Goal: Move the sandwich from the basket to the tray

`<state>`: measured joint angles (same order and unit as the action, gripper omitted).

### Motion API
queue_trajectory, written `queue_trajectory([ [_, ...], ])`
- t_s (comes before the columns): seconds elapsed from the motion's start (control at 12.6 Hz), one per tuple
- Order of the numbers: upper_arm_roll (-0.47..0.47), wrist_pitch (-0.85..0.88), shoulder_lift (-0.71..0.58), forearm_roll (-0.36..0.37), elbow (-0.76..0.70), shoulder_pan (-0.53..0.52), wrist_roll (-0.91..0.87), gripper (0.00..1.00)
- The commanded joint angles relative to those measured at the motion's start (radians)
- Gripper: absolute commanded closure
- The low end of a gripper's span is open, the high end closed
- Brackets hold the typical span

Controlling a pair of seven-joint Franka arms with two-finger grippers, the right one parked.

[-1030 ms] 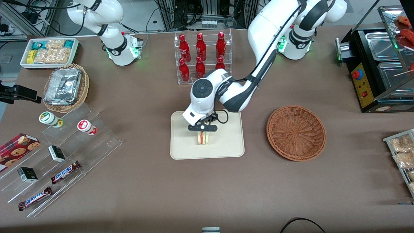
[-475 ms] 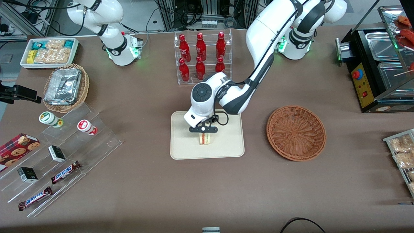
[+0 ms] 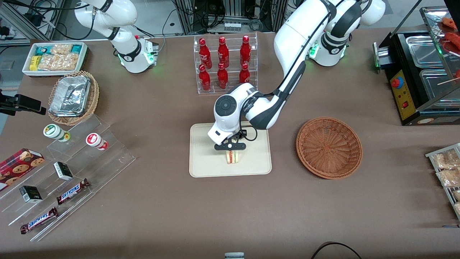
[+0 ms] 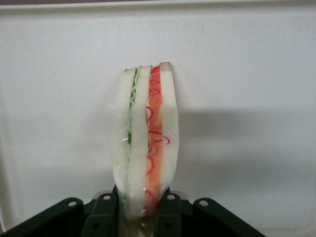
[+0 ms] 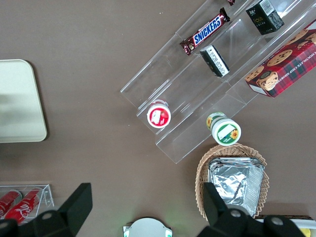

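**Sandwich gripped on edge over the tray**

While the left arm reaches out from its base and bends down at the wrist, its gripper (image 3: 230, 146) hangs over the tray (image 3: 201, 163), fingers (image 4: 169, 213) clamped on the sandwich (image 3: 232, 157). That wedge stands on edge, filling layers showing, its long axis pointing away from the gripper, over the tray's middle. Well apart, the basket (image 3: 329, 147) sits toward the working arm's end. Two bars on the clear stand read "SNICKERS" (image 3: 73, 191).
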<state>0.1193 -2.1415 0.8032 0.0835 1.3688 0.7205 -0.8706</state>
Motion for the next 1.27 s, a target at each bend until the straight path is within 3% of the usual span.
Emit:
queue_trajectory([
  [0.0,-0.010,0.025,-0.057,0.009,-0.010,0.004,-0.030,0.00],
  [0.4,-0.013,0.210,-0.264,0.012,-0.007,-0.039,-0.056,0.00],
  [0.63,-0.012,0.363,-0.404,0.005,-0.004,-0.165,-0.009,0.00],
  [1.19,-0.012,0.574,-0.666,-0.071,0.091,-0.484,0.439,0.00],
])
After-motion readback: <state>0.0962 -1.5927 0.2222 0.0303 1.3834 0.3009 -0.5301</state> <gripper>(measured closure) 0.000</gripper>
